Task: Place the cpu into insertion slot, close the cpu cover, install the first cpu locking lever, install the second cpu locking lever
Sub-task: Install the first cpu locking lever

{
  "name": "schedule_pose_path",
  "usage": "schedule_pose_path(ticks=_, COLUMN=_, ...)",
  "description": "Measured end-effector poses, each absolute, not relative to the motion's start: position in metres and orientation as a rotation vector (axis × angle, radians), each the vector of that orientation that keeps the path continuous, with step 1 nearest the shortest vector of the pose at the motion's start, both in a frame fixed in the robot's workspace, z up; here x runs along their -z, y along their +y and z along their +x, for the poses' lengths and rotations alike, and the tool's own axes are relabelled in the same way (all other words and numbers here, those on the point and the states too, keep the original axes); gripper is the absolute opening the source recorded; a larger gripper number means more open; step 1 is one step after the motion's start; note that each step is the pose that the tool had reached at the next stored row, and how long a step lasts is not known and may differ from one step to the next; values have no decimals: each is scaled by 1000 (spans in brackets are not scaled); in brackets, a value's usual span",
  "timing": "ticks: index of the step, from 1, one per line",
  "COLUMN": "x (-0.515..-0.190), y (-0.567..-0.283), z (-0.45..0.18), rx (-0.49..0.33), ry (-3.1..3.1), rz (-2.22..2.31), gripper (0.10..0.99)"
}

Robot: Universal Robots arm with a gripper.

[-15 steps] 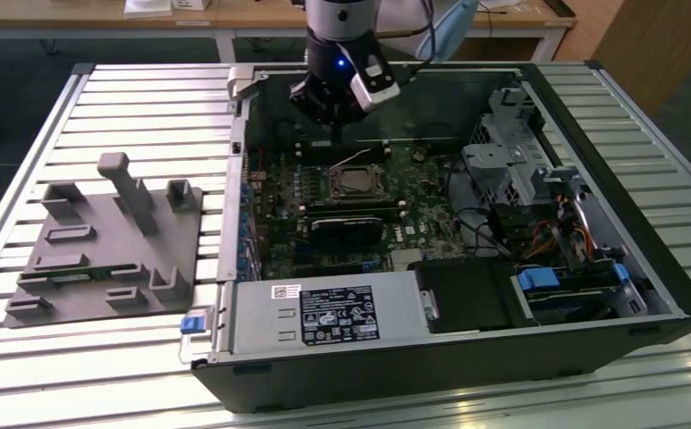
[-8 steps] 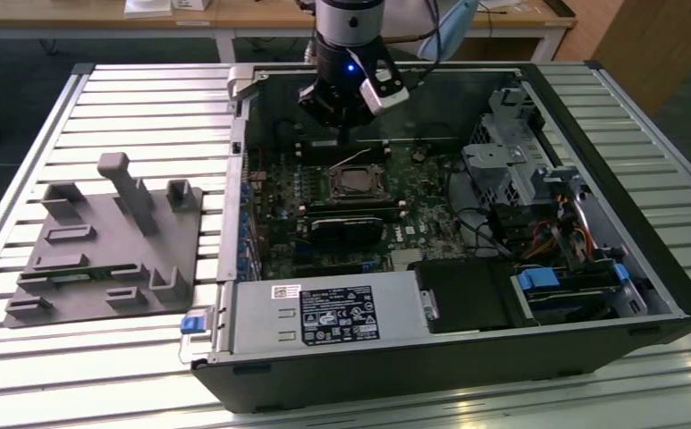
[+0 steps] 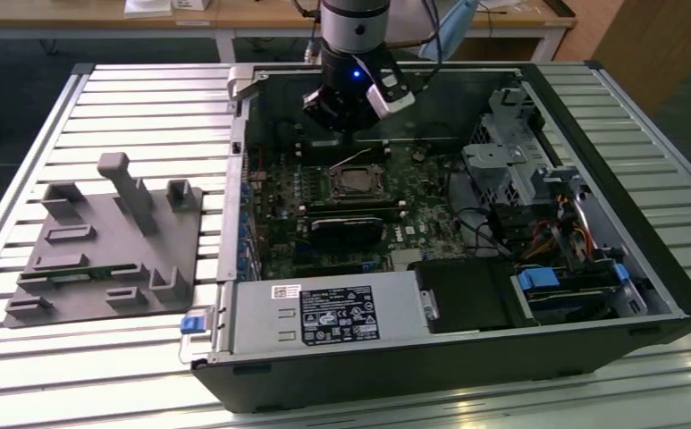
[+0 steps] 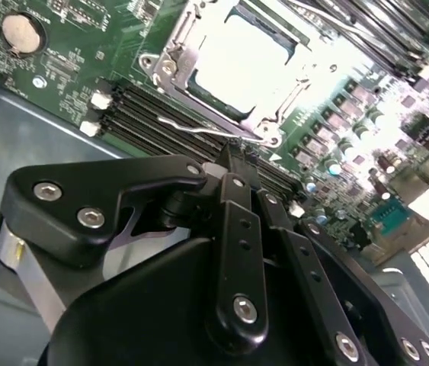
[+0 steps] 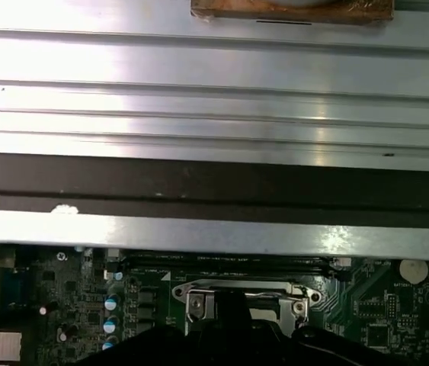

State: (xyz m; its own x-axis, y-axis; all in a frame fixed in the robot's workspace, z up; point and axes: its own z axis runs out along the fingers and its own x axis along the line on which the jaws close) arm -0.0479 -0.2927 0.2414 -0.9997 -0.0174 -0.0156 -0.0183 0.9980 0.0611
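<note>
Gripper (image 3: 348, 143) upper centre of your exterior view, clenched; second wrist view: tips close to wire locking lever (image 4: 191, 128), cpu cover (image 4: 174, 70) down over cpu (image 4: 241, 57).

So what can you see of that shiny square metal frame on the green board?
The thin silvery square metal cpu cover seems to lie flat on the green motherboard. Through its square window a flat surface glares bright white. Round screw heads sit by its corners. A thin wire lever runs along one side, and the black gripper hovers close there.
</note>
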Motion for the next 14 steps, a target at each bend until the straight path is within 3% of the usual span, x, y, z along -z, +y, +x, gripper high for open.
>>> schedule_pose_path(ticks=14, x=-231, y=-289, z=-35, rx=-95, ry=3125, rz=-31, gripper=106)
